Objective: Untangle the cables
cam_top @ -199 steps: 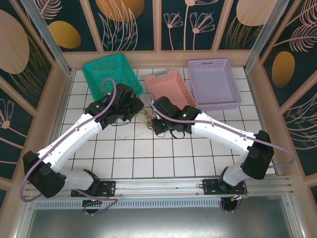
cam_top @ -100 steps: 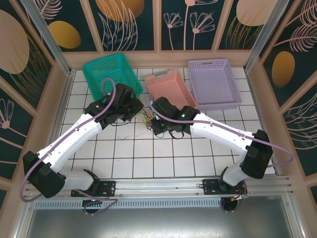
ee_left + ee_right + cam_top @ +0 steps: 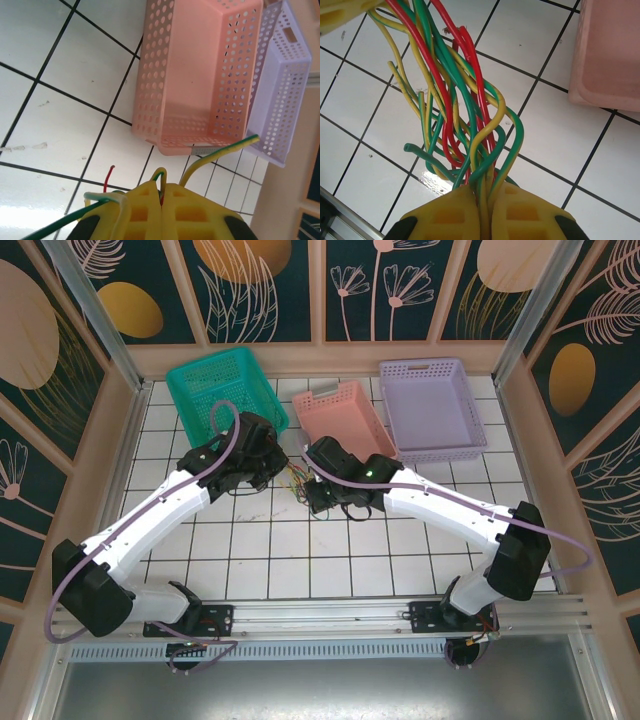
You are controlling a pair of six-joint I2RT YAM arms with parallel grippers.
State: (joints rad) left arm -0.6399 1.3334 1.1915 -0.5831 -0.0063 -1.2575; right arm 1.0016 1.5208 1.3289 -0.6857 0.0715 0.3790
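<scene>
Most cables (image 3: 452,100) cropped @ top

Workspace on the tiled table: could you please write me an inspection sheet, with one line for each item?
Surface: white tiled table, a few small scuff marks.
Job's things: green, yellow and red wires, one tangled bunch stretched between the two tools.
Clutter: nothing seen.
Grippers: left tool shut on wires; right tool shut on the other end of the bunch.
Cables: a lilac cable runs along each arm.
Surroundings: green basket, pink basket and lilac basket at the far edge, nothing seen inside; flower-patterned wall panels.
</scene>
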